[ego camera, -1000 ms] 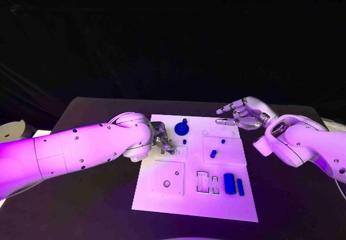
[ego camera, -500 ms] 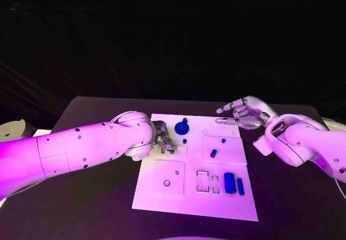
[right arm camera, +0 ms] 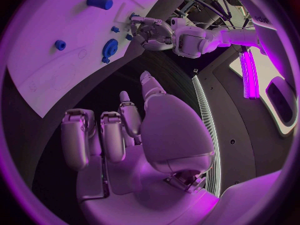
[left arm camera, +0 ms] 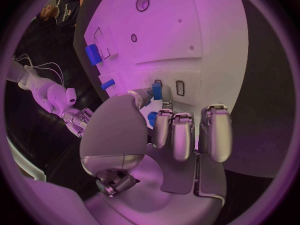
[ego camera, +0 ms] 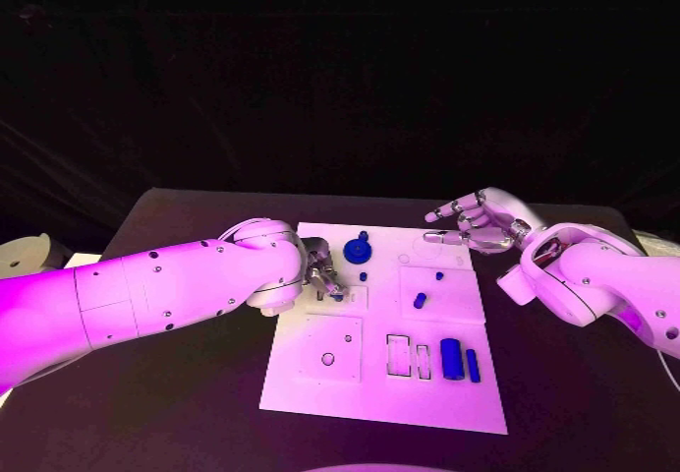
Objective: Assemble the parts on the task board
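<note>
The white task board lies in the middle of the table. My left hand hovers low over the board's left side, near two small slots. Its thumb and a finger pinch a small blue part. A round blue disc stands just beyond it. A short blue peg and a blue dot sit on the right panel. A blue block and a thin blue bar lie near the right edge, beside two rectangular slots. My right hand hangs open above the far right corner, holding nothing.
The black table surrounds the board, with bare room in front and to the left. A round hole is in the near left panel. The right wrist view shows the disc and my left hand beyond it.
</note>
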{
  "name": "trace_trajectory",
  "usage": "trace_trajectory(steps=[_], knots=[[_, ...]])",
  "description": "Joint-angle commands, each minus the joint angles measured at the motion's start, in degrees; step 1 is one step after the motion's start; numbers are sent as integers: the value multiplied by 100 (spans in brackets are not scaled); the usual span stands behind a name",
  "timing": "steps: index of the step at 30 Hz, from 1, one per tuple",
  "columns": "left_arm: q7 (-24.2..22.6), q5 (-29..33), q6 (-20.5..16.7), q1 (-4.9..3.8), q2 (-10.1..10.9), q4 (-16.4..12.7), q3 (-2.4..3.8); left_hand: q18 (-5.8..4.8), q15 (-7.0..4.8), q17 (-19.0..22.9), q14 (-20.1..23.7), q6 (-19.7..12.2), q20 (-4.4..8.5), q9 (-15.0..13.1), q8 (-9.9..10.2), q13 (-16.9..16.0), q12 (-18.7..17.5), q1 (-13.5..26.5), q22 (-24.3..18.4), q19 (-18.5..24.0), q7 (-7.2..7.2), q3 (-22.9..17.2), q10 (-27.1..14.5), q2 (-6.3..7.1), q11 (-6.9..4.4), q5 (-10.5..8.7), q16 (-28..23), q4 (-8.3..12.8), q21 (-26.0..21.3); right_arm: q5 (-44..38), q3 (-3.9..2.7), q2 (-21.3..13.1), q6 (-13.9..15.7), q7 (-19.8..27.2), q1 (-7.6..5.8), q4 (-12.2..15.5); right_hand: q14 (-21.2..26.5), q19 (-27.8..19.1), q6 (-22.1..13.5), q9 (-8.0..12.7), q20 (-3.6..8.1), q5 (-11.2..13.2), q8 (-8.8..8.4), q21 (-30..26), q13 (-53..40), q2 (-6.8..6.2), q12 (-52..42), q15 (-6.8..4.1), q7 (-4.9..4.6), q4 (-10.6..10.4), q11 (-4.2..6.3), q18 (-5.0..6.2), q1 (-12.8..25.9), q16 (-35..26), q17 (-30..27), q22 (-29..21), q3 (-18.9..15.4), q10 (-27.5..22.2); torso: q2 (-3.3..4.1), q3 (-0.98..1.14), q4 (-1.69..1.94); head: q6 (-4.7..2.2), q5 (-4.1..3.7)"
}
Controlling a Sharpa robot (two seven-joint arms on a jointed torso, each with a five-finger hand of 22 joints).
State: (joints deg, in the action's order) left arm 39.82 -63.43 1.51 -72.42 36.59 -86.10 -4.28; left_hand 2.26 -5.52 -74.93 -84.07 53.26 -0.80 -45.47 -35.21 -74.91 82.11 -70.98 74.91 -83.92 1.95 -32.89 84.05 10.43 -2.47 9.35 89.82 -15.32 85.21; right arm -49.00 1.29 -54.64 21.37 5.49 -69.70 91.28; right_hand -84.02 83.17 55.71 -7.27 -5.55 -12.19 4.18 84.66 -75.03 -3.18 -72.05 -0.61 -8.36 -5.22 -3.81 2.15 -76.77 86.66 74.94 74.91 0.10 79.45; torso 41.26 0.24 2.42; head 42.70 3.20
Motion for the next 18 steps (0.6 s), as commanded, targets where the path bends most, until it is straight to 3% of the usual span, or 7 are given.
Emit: trace_trajectory(steps=[1,18], knots=[[124,-38,160,20,16,5,-15,-34,6,-1507,-593,17,-13,-10,-28,-687,13,-18,670,-205,-40,-929,118,-25,1,22,18,896,33,-11,-2,7,-79,17,7,0,-455,-7,44,-9,14,-32,29,-37,-89,52,26,-14,-7,8,36,59,-18,-25,902,300,-27,15,-2,0,4,2,4],[138,-38,272,20,38,4,-16,-49,3,-1507,-593,51,-5,-52,-56,-662,-13,24,738,-236,-44,-1070,113,57,-5,74,18,1000,68,-10,-1,33,-106,33,23,-20,-455,-7,44,-9,14,-32,29,-37,-89,52,26,-14,-7,8,36,59,-18,-25,902,300,-27,15,1,-2,-1,32,49]])
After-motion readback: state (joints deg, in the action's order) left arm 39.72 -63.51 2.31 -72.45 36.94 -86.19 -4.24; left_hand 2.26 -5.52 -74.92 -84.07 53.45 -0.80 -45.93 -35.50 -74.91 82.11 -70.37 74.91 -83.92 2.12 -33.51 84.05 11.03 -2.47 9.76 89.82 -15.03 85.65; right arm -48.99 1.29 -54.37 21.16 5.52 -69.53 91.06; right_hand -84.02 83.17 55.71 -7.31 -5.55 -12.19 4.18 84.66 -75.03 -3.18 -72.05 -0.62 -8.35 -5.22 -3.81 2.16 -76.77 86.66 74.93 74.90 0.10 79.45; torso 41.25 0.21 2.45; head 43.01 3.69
